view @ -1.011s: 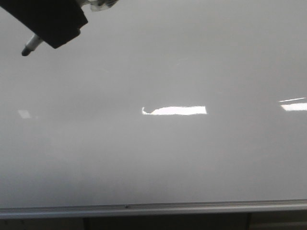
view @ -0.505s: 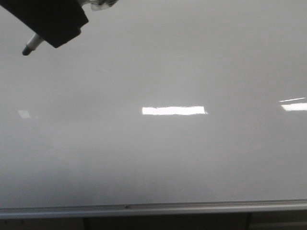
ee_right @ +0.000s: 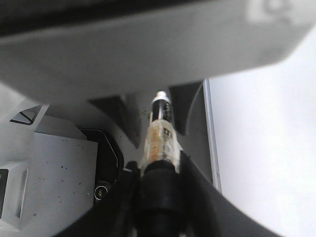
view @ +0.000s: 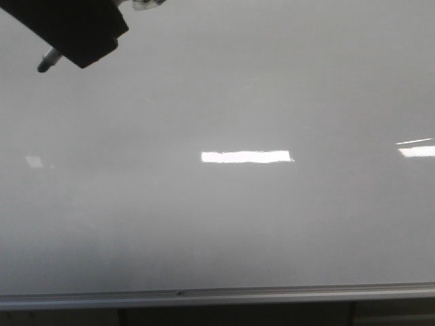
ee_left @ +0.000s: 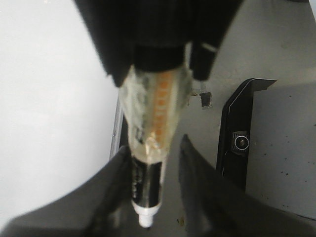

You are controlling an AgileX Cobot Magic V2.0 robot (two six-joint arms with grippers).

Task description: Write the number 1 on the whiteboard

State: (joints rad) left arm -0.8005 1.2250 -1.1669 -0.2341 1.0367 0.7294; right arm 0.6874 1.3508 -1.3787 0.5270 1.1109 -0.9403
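Note:
The whiteboard (view: 224, 224) fills the front view, glossy and bare; the number 1 is not in view on it. At its upper left a black gripper block (view: 75, 30) shows, and I cannot tell which arm it belongs to. A marker tip (view: 45, 65) pokes out below it, slanting down-left above the board. My right gripper (ee_right: 159, 170) is shut on the marker (ee_right: 159, 136), a taped pen with a white nib. The nib end (ee_left: 144, 217) lies between the fingers of my left gripper (ee_left: 153, 148), which stands open, with a gap on one side.
The board's silver frame edge (view: 217, 296) runs along the near side. Beside the board, off its edge, stands a black bracket with a small round lens (ee_left: 241, 143) on a grey speckled surface (ee_left: 286, 163). Bright light reflections (view: 246, 157) lie on the board.
In the front view the marker tip has shifted slightly up and to the right. The ragged left end of the bright reflection has become straight.

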